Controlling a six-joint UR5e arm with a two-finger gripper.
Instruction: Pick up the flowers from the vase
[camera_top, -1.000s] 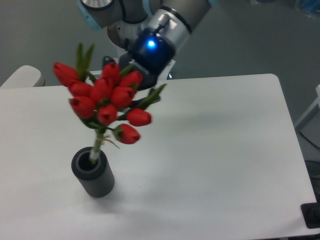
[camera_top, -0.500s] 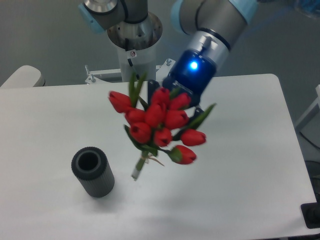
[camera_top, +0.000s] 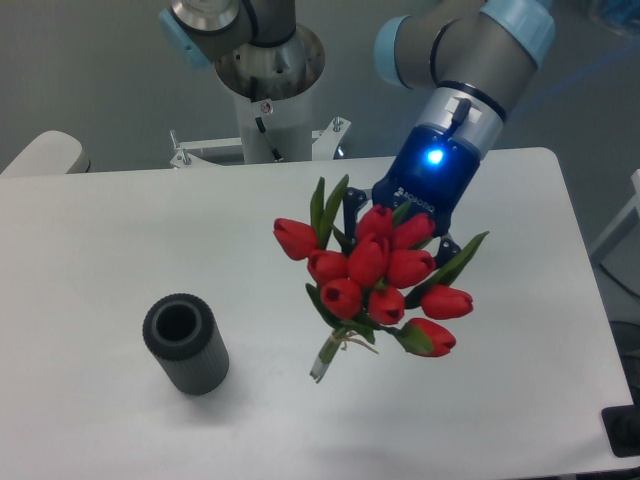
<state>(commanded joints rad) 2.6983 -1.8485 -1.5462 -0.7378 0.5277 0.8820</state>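
The flowers (camera_top: 375, 275), a bunch of red tulip buds with green leaves, hang in the air over the middle of the white table, stems pointing down and left. My gripper (camera_top: 398, 222) sits right behind the bunch, shut on the flowers; its fingertips are hidden by the buds. The vase (camera_top: 185, 345), a dark grey ribbed cylinder, stands upright and empty at the front left, well apart from the bunch.
The robot's base column (camera_top: 265, 80) rises behind the table's far edge. A pale rounded object (camera_top: 42, 152) shows at the far left. The table (camera_top: 520, 330) ends close to the right and front of the frame.
The flowers left the vase and travelled right with the gripper, from above the vase to the table's middle. The vase stayed in place, now empty.
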